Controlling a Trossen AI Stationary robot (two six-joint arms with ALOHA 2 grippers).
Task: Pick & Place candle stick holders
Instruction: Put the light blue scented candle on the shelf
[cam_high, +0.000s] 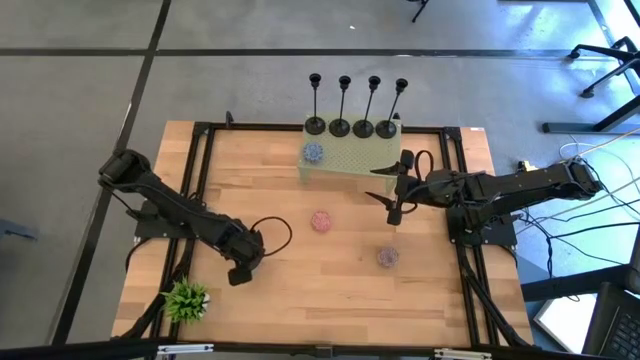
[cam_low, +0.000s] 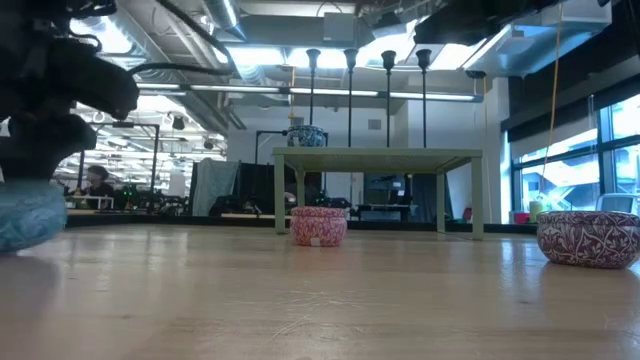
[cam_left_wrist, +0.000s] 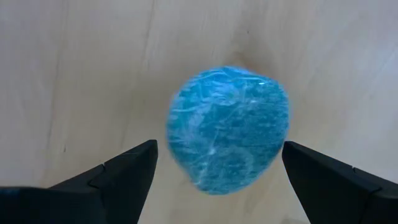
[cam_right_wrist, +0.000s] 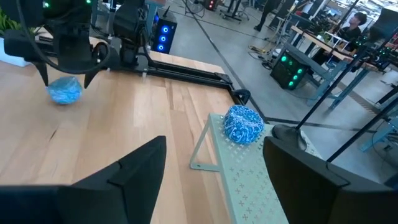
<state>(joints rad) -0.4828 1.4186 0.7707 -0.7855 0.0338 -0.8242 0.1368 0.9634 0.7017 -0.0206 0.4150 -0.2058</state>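
Plant (cam_high: 186, 299), small and green, at the table's (cam_high: 300, 290) near left corner. Left gripper (cam_high: 240, 272) just beside it, hanging over a blue ball (cam_left_wrist: 227, 127); in the left wrist view its jaws stand apart on either side of that ball, not touching it. Pink bowl (cam_high: 321, 221) mid-table; patterned bowl (cam_high: 388, 257) to its right. Green stand (cam_high: 350, 160) at the far edge, with a second blue ball (cam_high: 314, 153) on its left end and all four candle stick holders (cam_high: 357, 105) upright in a row along its back. Right gripper (cam_high: 395, 190) near the stand's right end, jaws apart, empty. We judge that the right gripper should approach the nearest stem squarely, close low, and lift straight up so neighbours stay standing.
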